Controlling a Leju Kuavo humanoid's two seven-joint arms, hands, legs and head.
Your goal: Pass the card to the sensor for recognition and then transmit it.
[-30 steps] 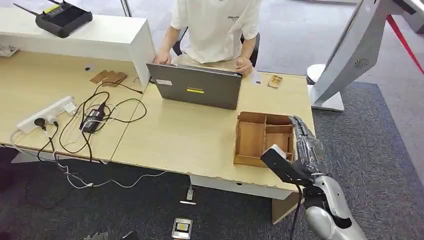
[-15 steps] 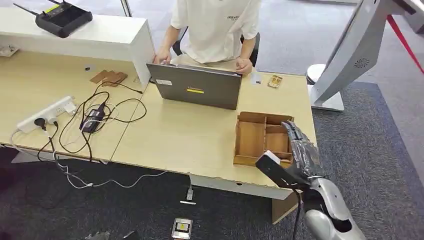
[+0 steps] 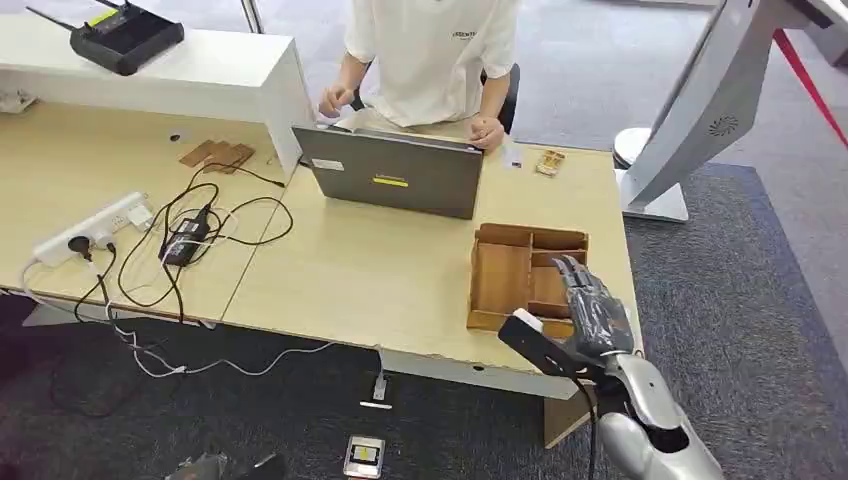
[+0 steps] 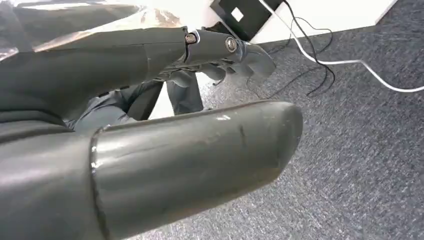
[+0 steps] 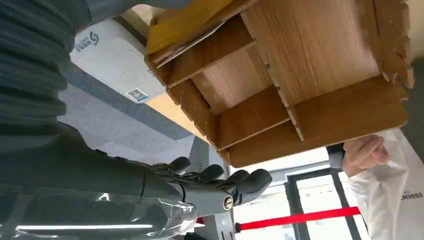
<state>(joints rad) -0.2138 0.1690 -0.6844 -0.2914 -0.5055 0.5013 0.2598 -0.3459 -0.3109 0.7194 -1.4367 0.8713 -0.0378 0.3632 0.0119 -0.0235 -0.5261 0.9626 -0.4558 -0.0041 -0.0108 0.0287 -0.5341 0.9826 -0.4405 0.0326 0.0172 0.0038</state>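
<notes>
While the right hand (image 3: pixel 590 312) hovers, fingers apart, over the partitioned wooden box (image 3: pixel 510 270), a card (image 5: pixel 187 37) lies in one compartment.

You are looking down on a long light-wood desk (image 3: pixel 380 270) standing on dark grey carpet (image 3: pixel 740 300). A white raised shelf (image 3: pixel 200 75) runs along its far left side. A person in a white shirt (image 3: pixel 430 50) sits behind the desk in a dark chair (image 3: pixel 512 90). To your right a white stand (image 3: pixel 700 110) rises from a flat base, crossed by a red strip (image 3: pixel 810 85). White cables (image 3: pixel 200 360) trail over the carpet under the desk.
</notes>
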